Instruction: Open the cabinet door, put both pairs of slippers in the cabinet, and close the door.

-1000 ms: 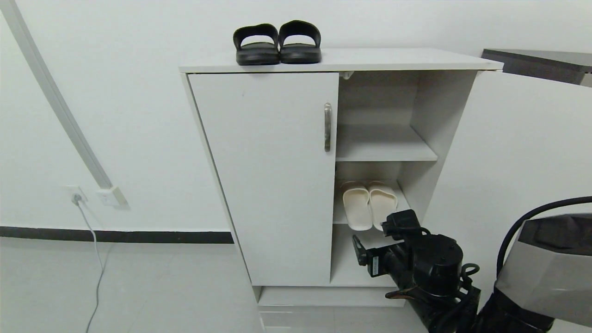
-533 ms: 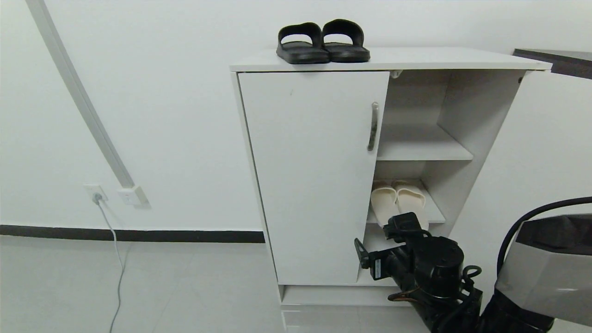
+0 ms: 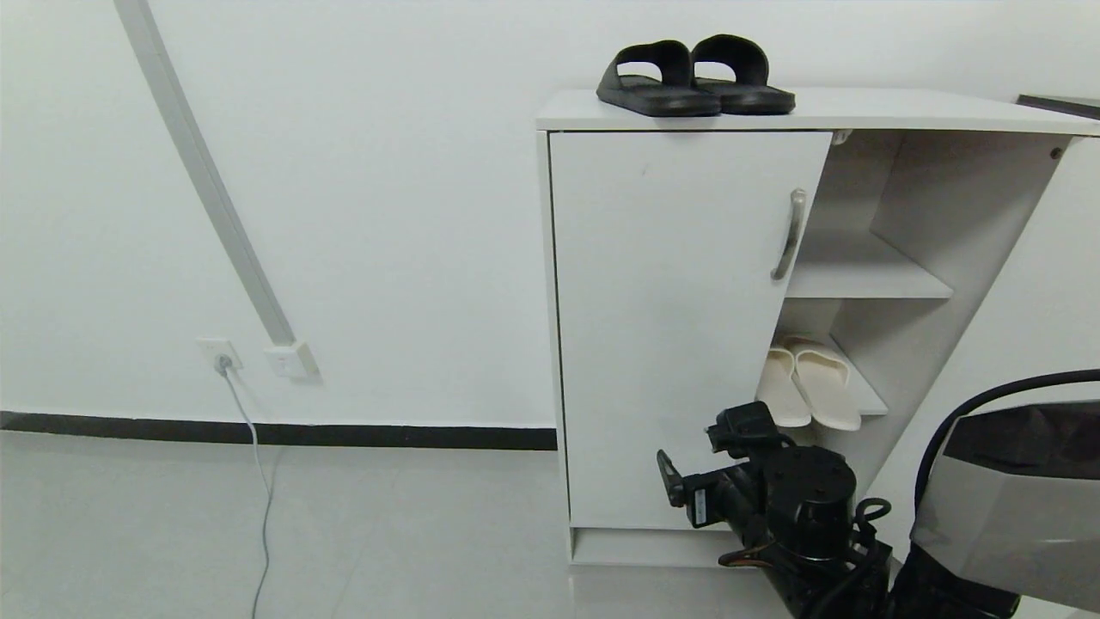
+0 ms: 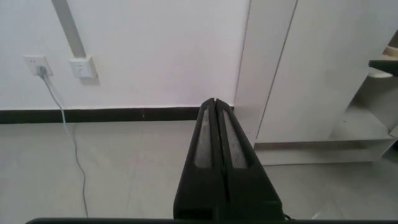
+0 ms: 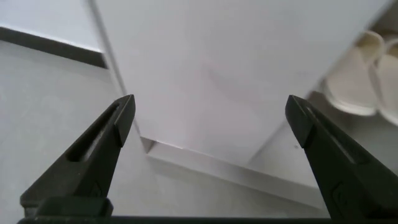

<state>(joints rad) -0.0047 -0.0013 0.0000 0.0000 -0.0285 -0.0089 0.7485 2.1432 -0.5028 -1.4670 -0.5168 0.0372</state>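
A pair of black slippers (image 3: 696, 77) stands on top of the white cabinet (image 3: 859, 107). Inside, a pair of white slippers (image 3: 808, 387) rests on the middle shelf. The cabinet's left door (image 3: 679, 327) with its metal handle (image 3: 789, 234) is closed, and the right door (image 3: 1031, 301) is swung open. My right gripper (image 3: 696, 456) hangs low before the closed door, open and empty. The right wrist view has that gripper (image 5: 210, 106) facing the door's lower part (image 5: 217, 62), with the white slippers (image 5: 354, 81) off to one side. My left gripper (image 4: 215, 124) is shut and empty, pointing at the cabinet's side (image 4: 267, 74).
On the wall left of the cabinet are a socket (image 3: 219, 354) with a hanging cable (image 3: 258, 464) and a slanted conduit (image 3: 206, 180). Open grey floor (image 3: 301, 533) lies left of the cabinet. A dark tabletop (image 3: 1061, 103) peeks in behind the cabinet's far right.
The whole head picture has slid to the right, so the camera has moved; the cabinet now sits farther right. The right gripper has moved with the camera and stays open.
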